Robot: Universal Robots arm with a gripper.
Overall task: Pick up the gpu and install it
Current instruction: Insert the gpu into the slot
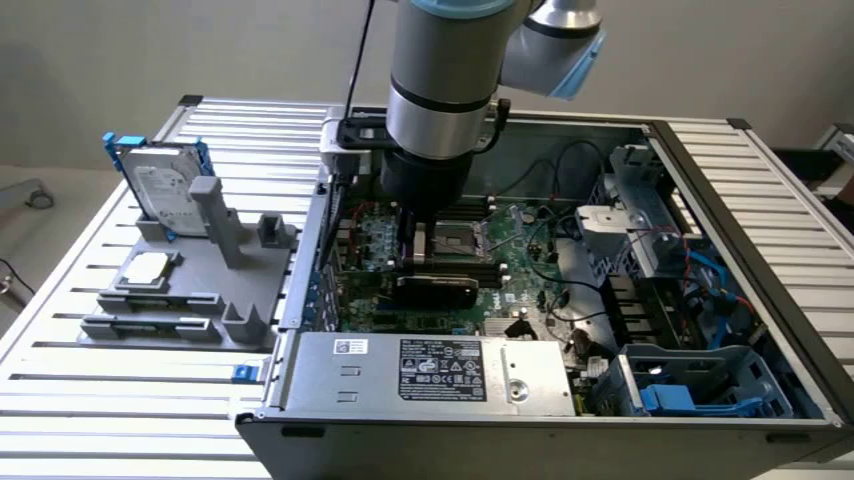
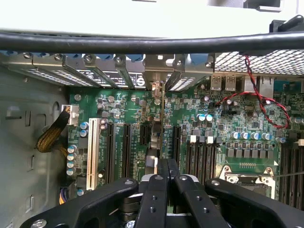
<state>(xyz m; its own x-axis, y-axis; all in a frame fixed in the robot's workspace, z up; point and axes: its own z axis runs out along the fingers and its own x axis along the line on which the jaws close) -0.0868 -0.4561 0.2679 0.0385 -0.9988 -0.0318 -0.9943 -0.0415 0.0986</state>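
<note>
I see the arm (image 1: 447, 80) reaching straight down into the open computer case (image 1: 747, 200). The fingers (image 2: 154, 190) are pulled in narrow and pinch the gpu (image 2: 164, 118) by its upper edge. From the wrist camera the gpu looks like a thin line, because it stands up on its edge. It is over the green main board (image 2: 118, 102), among the long black slots (image 2: 127, 149). Its silver end bracket (image 2: 156, 78) is right at the row of silver slot covers (image 2: 95, 73) on the case wall. I cannot tell if the card is pushed all the way into a slot or just sitting above it. A thick black cable (image 2: 142, 43) runs across above that wall.

In the exterior view, the grey power box (image 1: 427, 370) with the white label sits at the near side of the case. On the exterior view's left, outside the case, a grey holder (image 1: 160, 310) rests on the table (image 1: 80, 400). A silver hard drive (image 1: 163, 185) in a blue frame stands at the far end of that holder, well apart from the fingers.
</note>
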